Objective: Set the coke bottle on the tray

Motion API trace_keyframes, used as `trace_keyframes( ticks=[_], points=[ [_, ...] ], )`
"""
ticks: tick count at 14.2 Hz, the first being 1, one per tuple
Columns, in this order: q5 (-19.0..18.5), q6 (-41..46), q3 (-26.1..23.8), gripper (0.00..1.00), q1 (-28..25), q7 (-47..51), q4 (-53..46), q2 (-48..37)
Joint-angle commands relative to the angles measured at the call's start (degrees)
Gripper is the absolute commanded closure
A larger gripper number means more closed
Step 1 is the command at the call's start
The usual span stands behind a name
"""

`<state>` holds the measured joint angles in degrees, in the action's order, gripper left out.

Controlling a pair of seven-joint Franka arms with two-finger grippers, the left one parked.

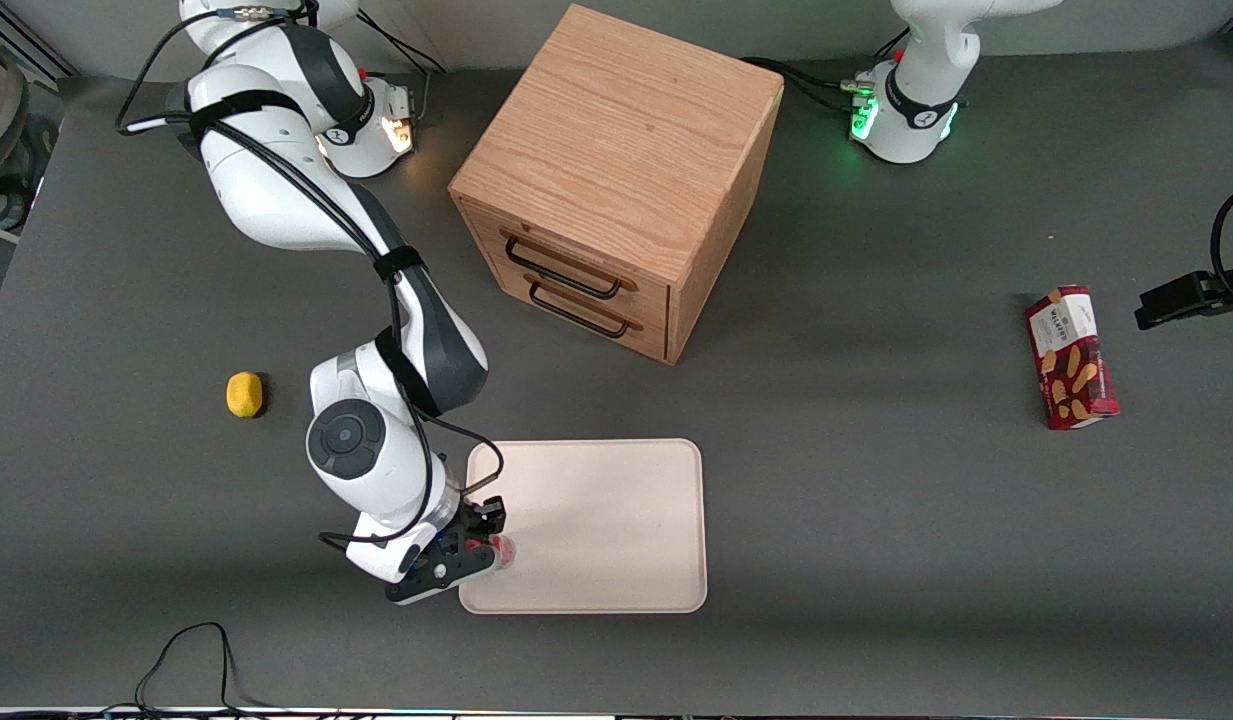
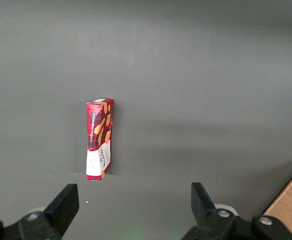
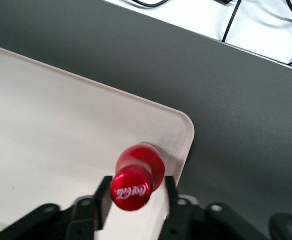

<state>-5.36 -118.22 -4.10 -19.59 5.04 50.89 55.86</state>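
Red cap up: the coke bottle (image 3: 138, 177) sat upright between the fingers of the right gripper (image 1: 473, 548), long axis vertical. In the right wrist view the pads were at the bottle's sides just under the cap, and the gripper was partly open and still opening, releasing it.

Key relation: the bottle was directly inside the gripper, over the cream tray (image 1: 616, 500), near a corner on the working arm's side. The rim ran just beside the bottle's base. In the front view the bottle (image 1: 502, 552) showed just inside the tray's edge on that side, at the corner closest to the camera. Could not tell whether the base was touching the tray floor or hanging just above it.

Arm pose: right arm reached down and out from its base toward the front camera, elbow bent, wrist angled over the tray corner, fingers pointing down at the surface.

Judgement: placement was nearly done. What remained was 1 small move, finishing the opening already under way. Risk: the bottle was close to the rim, so a release there could have left it tipped against the lip.

Wooden drawer cabinet (image 1: 616, 180) stood farther from the camera than the gripper, well apart. Yellow lemon (image 1: 244, 393) lay near the forearm. Red biscuit box (image 1: 1070, 357) lay toward the parked arm's end.
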Motion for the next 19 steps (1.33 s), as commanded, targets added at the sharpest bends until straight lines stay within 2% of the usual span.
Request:
trace_keyframes(
  ticks=[1,9,15,18,19],
  points=[
    [-1.1,1.1,0.1,0.0,-0.3,2.8,0.6,-3.2],
    [-0.8,21.4,0.0,0.0,0.9,8.5,11.1,-24.9],
    [-0.1,22.2,-0.8,0.0,9.1,7.9,32.1,-46.3],
    [4.1,22.2,-1.0,0.0,14.8,2.3,36.8,-51.9],
    [4.4,22.1,-0.7,0.0,16.1,2.0,37.7,-53.0]
  ],
)
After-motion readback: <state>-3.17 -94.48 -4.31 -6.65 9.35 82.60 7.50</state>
